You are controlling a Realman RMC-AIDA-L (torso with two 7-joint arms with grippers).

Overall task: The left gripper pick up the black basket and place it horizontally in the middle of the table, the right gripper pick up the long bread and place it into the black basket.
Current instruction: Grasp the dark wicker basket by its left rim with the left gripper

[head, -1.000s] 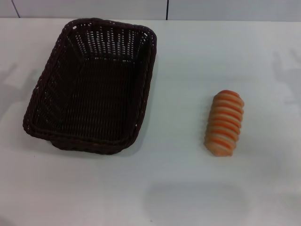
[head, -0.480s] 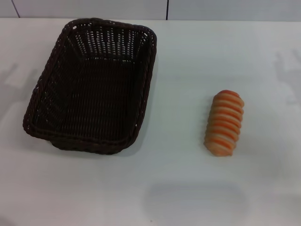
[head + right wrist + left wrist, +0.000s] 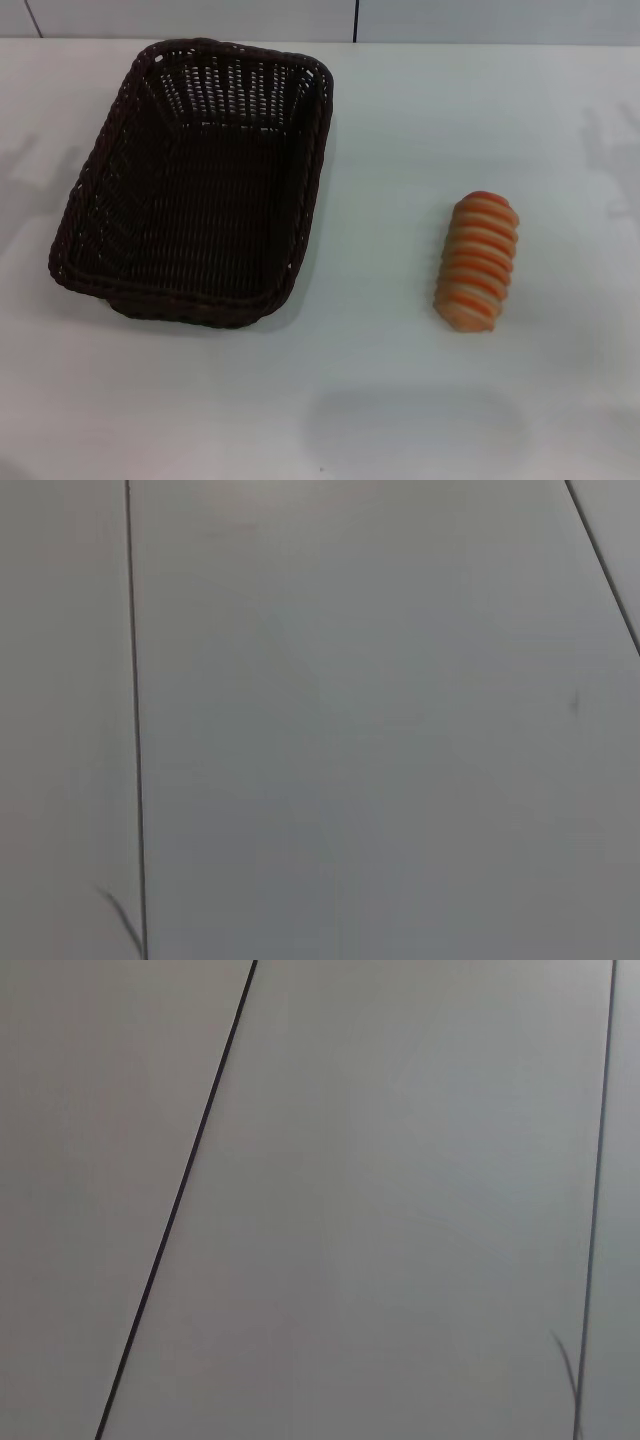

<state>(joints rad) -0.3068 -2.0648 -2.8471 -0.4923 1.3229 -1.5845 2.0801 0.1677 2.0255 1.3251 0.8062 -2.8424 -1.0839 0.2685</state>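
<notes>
The black basket (image 3: 195, 185) lies on the left half of the white table (image 3: 380, 400) in the head view, its long side running away from me, and it is empty. The long bread (image 3: 477, 261) lies on the table's right half, orange-and-cream stripes up, well apart from the basket. Neither gripper shows in any view. Only faint shadows fall on the table at its far left and far right edges. The left wrist view and the right wrist view show only plain grey panels with dark seams.
A grey wall with dark vertical seams (image 3: 356, 20) runs along the table's far edge. A wide strip of bare tabletop separates basket and bread.
The faint shadows at the table's left and right edges have not shifted. The basket and the bread have not moved.
</notes>
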